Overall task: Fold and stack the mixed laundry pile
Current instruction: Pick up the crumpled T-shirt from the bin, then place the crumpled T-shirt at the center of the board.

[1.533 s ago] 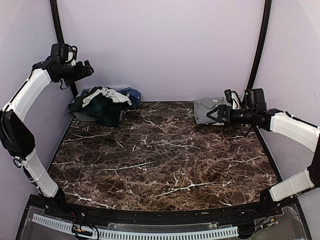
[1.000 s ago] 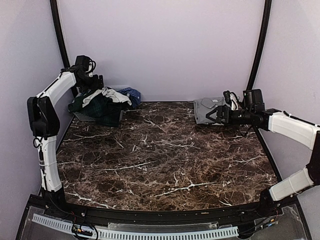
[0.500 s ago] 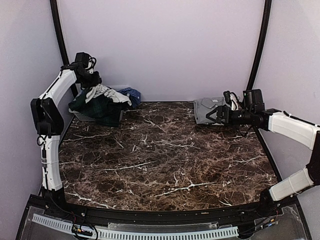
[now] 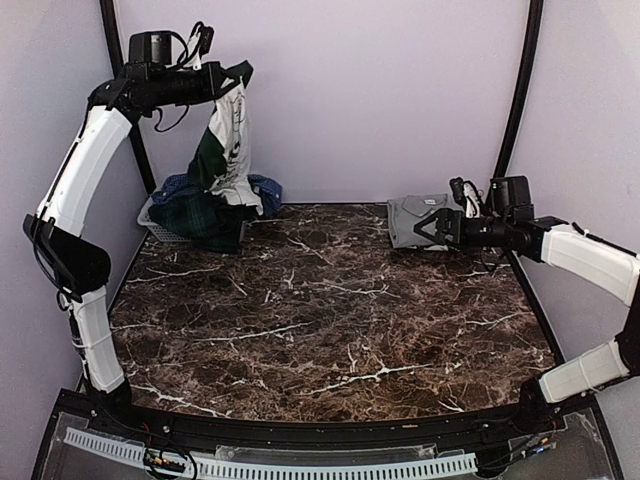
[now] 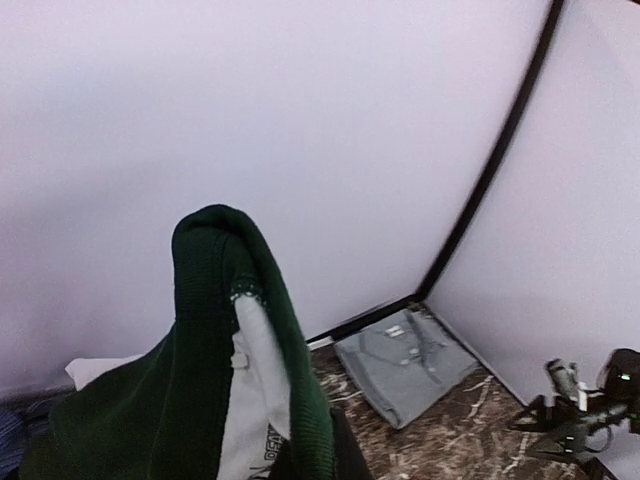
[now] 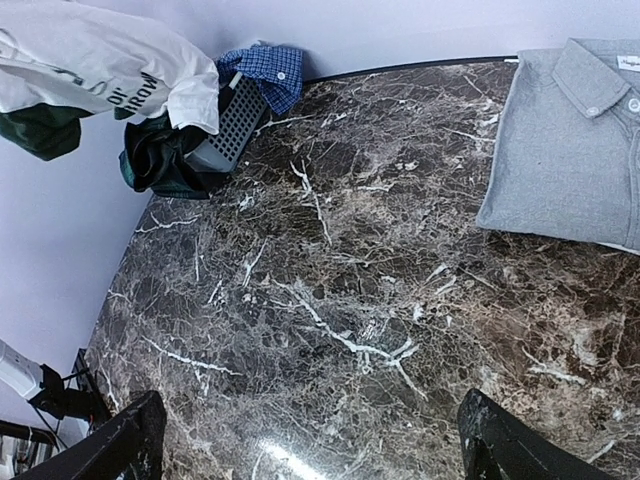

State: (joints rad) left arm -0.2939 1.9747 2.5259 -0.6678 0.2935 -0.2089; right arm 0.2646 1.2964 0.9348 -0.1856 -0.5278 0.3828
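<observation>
Where the dark brown, white-veined marble tabletop (image 4: pixel 320 310) meets pale lilac walls (image 4: pixel 370 90), the left gripper (image 4: pixel 222 80) is clenched on the white tee with dark green sleeves (image 4: pixel 228 140). The tee hangs above the laundry pile (image 4: pixel 200 212) in the grey slatted basket (image 6: pixel 235 115) at the far-left corner. The right gripper (image 4: pixel 428 229) hovers, fingers spread wide, near a folded grey shirt (image 4: pixel 410 215).
</observation>
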